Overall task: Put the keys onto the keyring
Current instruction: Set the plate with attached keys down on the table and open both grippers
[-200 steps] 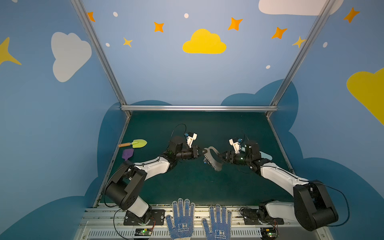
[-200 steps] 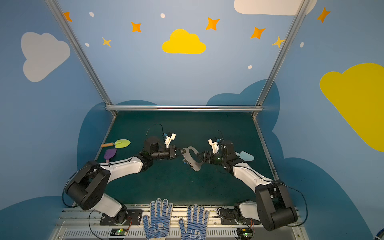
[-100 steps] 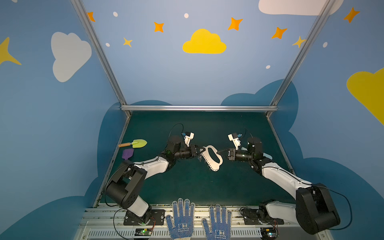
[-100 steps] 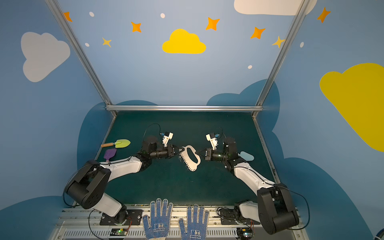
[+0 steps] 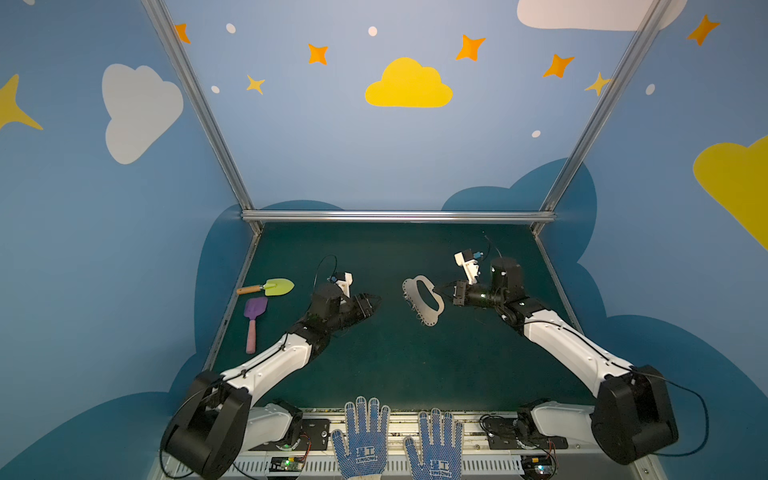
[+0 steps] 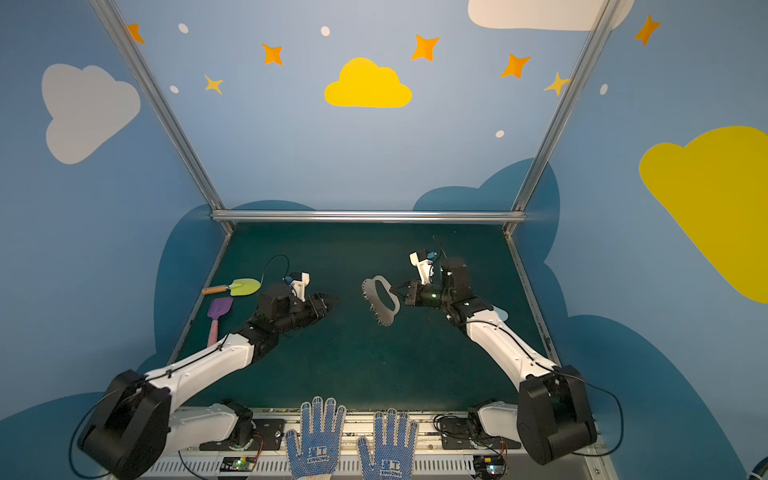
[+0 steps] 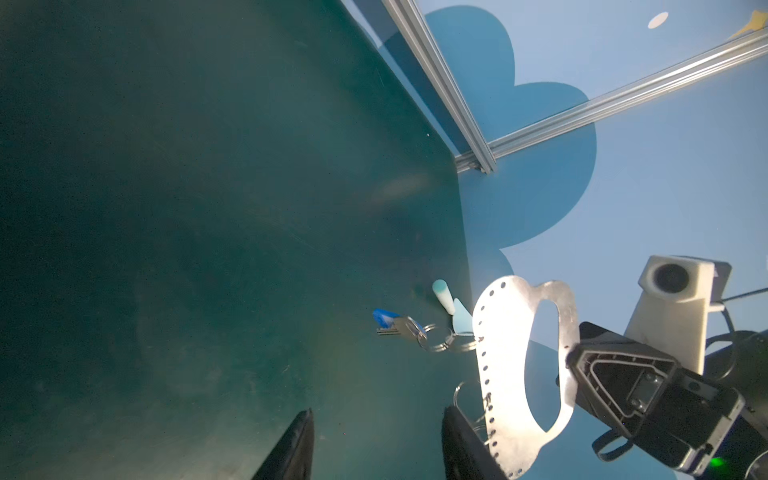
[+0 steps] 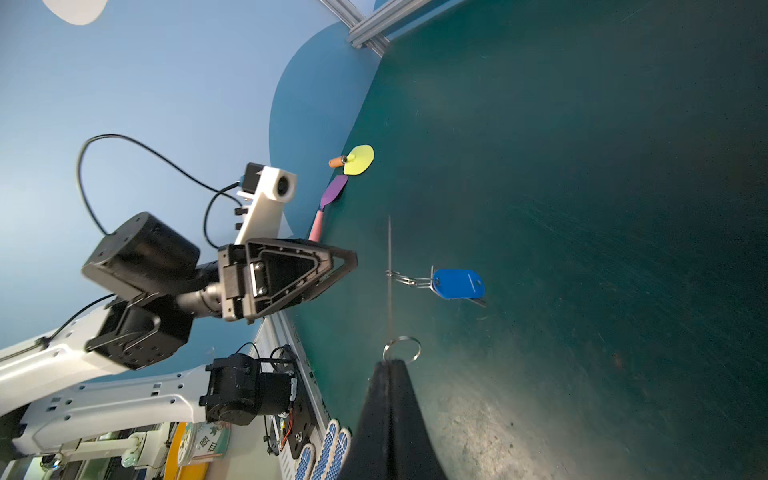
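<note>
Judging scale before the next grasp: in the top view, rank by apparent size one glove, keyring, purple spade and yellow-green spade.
1. glove, but it lies nearest the camera.
2. keyring, by area.
3. purple spade and yellow-green spade look alike; not ranked.

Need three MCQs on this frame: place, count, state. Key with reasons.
1. Where is the purple spade? A) table's left side, beside the yellow-green spade B) under the right arm C) by the back rail
2. Gloves at the front edge? A) one B) two C) three
3. The keyring is: A) flat on the table B) held aloft by the shut right gripper C) leaning on a wall
Key: 1A, both top views show it there; 2B, a pair shows; 3B, closed jaws pinch its edge.
</note>
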`<state>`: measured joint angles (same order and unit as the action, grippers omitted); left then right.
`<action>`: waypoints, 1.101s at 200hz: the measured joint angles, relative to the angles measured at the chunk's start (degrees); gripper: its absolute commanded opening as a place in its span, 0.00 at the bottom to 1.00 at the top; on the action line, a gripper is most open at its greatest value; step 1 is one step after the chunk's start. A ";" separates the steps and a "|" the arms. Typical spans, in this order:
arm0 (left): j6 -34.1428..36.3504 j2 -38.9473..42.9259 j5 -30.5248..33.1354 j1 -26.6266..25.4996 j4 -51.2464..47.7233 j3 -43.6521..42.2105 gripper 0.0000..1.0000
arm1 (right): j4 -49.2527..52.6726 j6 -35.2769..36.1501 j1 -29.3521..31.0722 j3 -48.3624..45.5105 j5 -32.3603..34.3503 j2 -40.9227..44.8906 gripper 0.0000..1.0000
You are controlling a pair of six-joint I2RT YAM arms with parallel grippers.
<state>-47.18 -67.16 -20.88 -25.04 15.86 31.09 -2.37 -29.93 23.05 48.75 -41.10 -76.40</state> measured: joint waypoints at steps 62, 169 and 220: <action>1.29 8.92 6.75 0.02 -7.17 -1.01 0.56 | -7.08 -3.72 7.98 7.28 0.15 -17.92 0.00; 1.62 5.11 7.74 0.02 -10.54 -0.59 0.60 | -17.84 -5.16 -0.07 -0.74 8.81 -25.83 0.00; 2.40 2.60 11.30 0.02 -14.88 3.19 0.68 | -14.95 -3.34 -4.04 -3.56 12.79 -23.45 0.50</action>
<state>-44.77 -64.55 -9.58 -25.02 0.97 34.28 -17.32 -33.28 19.00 45.19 -28.32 -99.85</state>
